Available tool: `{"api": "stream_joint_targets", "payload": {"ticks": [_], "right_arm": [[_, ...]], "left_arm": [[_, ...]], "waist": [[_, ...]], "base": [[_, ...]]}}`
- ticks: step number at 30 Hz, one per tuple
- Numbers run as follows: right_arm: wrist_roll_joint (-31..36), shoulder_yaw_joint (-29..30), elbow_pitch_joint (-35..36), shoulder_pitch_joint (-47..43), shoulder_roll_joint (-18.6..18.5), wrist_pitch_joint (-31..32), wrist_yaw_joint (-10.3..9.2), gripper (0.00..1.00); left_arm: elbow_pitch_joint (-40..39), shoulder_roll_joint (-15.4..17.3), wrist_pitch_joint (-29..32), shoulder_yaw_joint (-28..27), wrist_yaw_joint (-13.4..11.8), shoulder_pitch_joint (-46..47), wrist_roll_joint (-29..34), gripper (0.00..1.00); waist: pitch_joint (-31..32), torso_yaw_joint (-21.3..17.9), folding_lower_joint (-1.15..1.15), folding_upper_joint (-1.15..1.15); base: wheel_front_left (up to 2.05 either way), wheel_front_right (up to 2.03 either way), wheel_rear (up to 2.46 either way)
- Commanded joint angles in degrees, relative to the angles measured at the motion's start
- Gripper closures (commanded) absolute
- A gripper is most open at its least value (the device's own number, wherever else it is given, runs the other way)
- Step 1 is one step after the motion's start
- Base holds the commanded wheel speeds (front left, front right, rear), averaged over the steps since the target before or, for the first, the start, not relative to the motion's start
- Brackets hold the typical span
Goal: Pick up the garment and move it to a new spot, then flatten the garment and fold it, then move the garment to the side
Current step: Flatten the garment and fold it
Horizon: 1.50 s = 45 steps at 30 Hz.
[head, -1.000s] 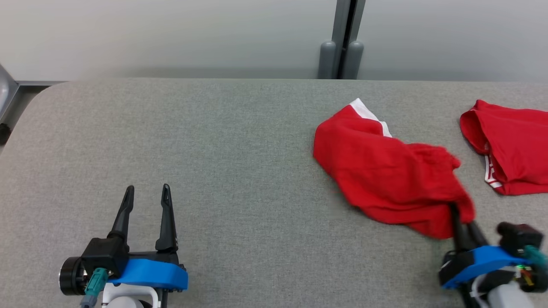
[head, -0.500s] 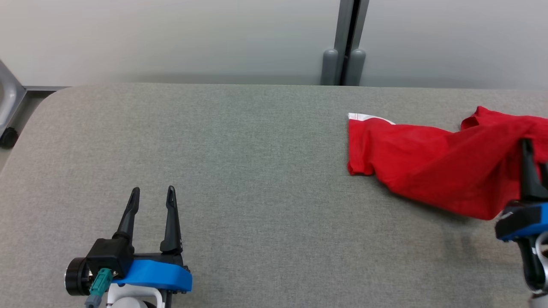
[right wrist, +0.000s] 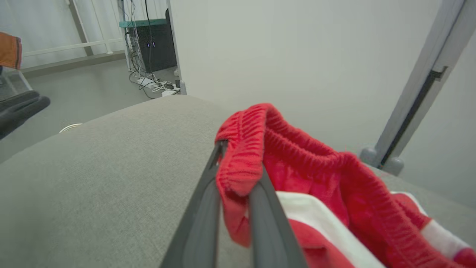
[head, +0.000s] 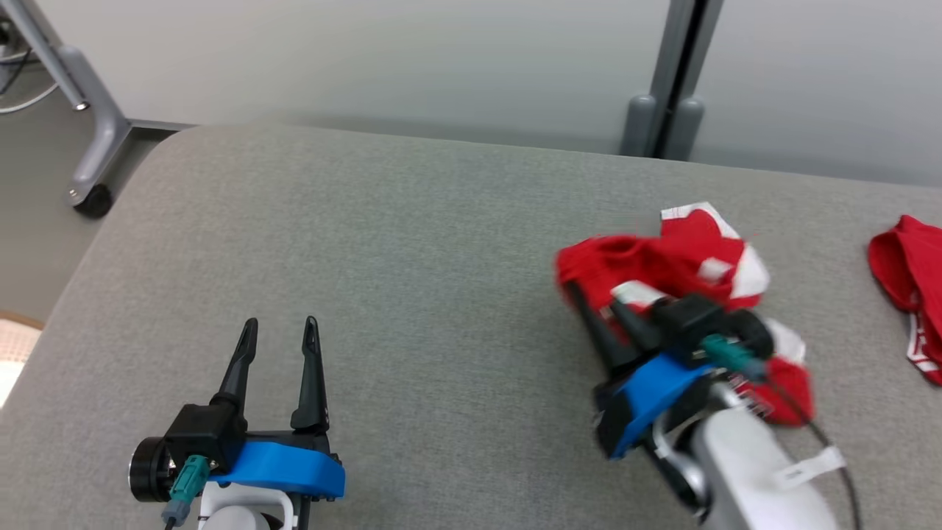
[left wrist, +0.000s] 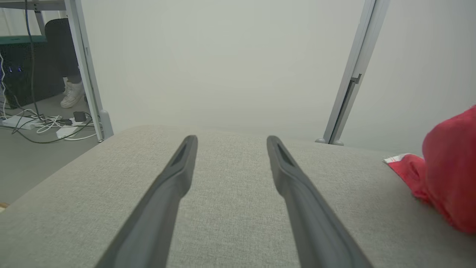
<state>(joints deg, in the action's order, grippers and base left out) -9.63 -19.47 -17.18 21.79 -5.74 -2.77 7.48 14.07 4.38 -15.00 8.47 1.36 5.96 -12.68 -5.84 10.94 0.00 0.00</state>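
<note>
Pinching the elastic waistband (right wrist: 256,123), the right gripper (head: 593,298) has both fingers clamped on the red garment (head: 662,261); it hangs bunched over the grey table (head: 412,243), right of centre, white trim (head: 749,278) showing; that hold looks right for hauling it clear of the other red piece (head: 909,272); left gripper (head: 280,322) waits empty, fingers spread, near left.

Red garment (head: 647,259) with white stripes, crumpled, its elastic waistband pinched in the right pincer (head: 593,297), the rest bunched just beyond it.
</note>
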Motion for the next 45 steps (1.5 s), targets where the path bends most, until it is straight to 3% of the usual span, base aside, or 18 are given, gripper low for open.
{"api": "stream_joint_targets", "payload": {"ticks": [1,12,14,15,19,25,29,39,45], "right_arm": [[-0.17,-0.28,-0.34,0.84,0.09,-0.42,0.03,1.00],[-8.00,-21.35,-14.20,0.69,2.82,-4.42,0.03,1.00],[-9.58,-24.62,-15.59,0.31,2.75,-4.32,0.03,0.62],[-10.13,-25.91,-16.17,0.36,2.81,-4.75,0.03,0.00],[-11.70,-27.56,-17.64,0.76,2.77,-6.92,0.03,0.00],[-11.84,-24.42,-17.57,2.00,2.80,-9.84,0.03,0.00],[-9.42,-18.35,-16.67,2.07,2.52,-11.10,0.03,0.00],[-2.89,1.22,-9.09,-1.75,-4.67,-9.01,0.03,0.00],[-0.93,6.91,-6.06,-5.65,-6.24,-4.78,0.03,0.00]], "left_arm": [[0.02,-0.11,-0.25,0.10,0.08,0.46,0.00,0.00],[0.90,-0.87,-0.25,0.25,0.34,0.22,-0.43,0.00],[0.96,-1.00,-0.24,0.15,0.30,-0.05,-0.44,0.00],[1.03,-1.05,-0.25,0.14,0.29,-0.12,-0.46,0.00],[1.19,-1.18,-0.25,-0.17,0.33,-0.17,-0.45,0.00],[1.27,-1.24,-0.25,-1.00,0.39,-0.50,0.19,0.00],[0.93,-1.00,-0.25,-1.73,0.47,-0.90,0.59,0.00],[-0.05,-0.74,-0.25,-3.21,0.36,-2.31,1.29,0.00],[-0.31,-0.86,-0.24,-2.96,0.63,-2.31,1.48,0.00]], "waist": [[-0.47,0.62,0.00,0.00],[-1.13,4.60,0.00,0.00],[-1.19,4.49,0.00,0.00],[-1.21,4.36,0.00,0.00],[-1.05,3.19,0.00,0.00],[-0.13,0.85,0.00,0.00],[0.36,-0.69,0.00,0.00],[1.15,-3.39,0.00,0.00],[0.95,-3.22,0.00,0.00]], "base": [[0.00,0.00,0.00],[0.00,0.00,0.00],[0.00,0.00,0.00],[0.00,0.00,0.00],[0.00,0.00,0.00],[0.00,0.00,0.00],[0.00,0.00,0.00],[0.00,0.00,0.00],[0.00,0.00,0.00]]}}
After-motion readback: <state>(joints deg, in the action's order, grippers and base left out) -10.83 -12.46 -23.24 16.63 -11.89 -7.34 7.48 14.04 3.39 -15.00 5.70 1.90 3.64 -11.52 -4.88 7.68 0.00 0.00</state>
